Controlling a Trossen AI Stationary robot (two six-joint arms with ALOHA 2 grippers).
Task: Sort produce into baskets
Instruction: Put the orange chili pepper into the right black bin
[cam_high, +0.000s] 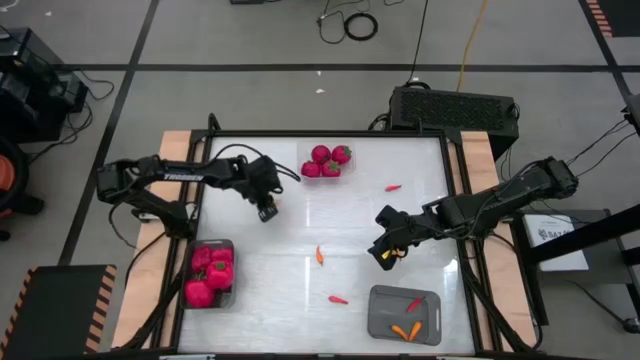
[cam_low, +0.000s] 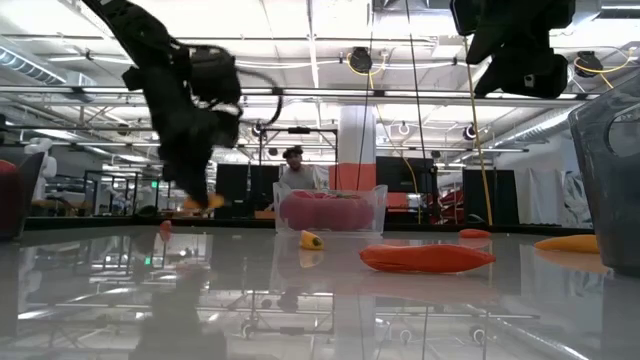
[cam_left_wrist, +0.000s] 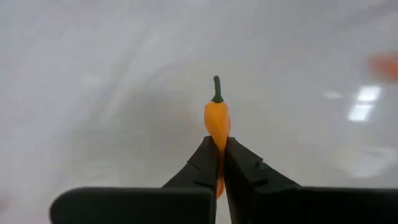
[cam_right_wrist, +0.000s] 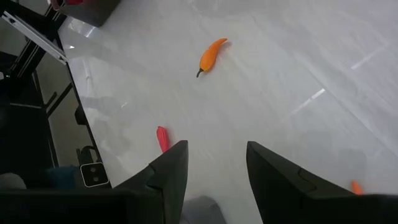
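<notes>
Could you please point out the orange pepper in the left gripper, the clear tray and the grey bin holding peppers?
orange pepper (cam_left_wrist: 217, 122), left wrist view, on its body.
clear tray (cam_high: 304, 157), high view, on its rim.
grey bin (cam_high: 388, 299), high view, on its bare floor.

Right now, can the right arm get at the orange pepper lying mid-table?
Probably yes: the right gripper hangs open over bare table, and nothing stands between it and the orange pepper.
</notes>
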